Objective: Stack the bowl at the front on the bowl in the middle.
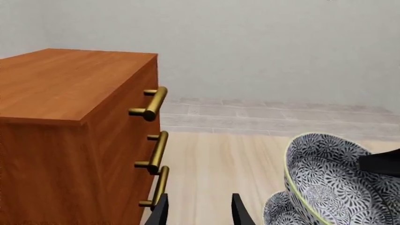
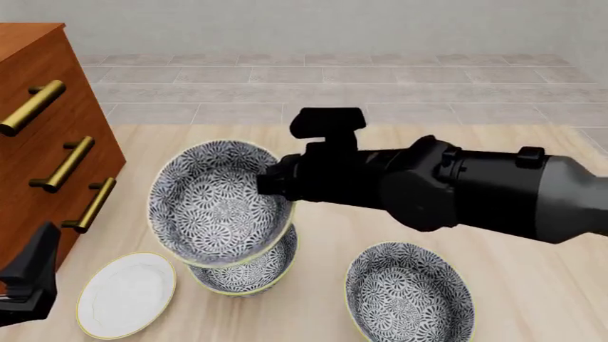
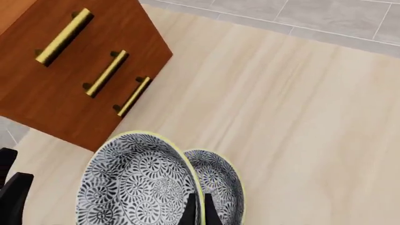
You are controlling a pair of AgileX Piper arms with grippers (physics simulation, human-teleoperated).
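Right now, nearest to me, a third patterned bowl (image 2: 409, 292) sits on the table just right of the middle bowl (image 2: 249, 271), and a flat white plate (image 2: 127, 293) lies just left of it. My left gripper (image 2: 28, 281) hangs low beyond the plate on that same side, well clear of the middle bowl; its jaws stand apart around nothing, as the left wrist view shows (image 1: 200, 211). Above the middle bowl, I have the front bowl (image 2: 218, 203) tilted steeply, its opening turned toward me, its lower edge touching or just over the middle bowl's rim; I cannot tell which. My right gripper (image 2: 285, 182) reaches in from the right and its jaws are clamped on the front bowl's right rim, pinched tight in the right wrist view (image 3: 196, 211). Farther back and left of the middle bowl stands the wooden drawer cabinet (image 2: 38, 142) with brass handles (image 2: 33, 107).
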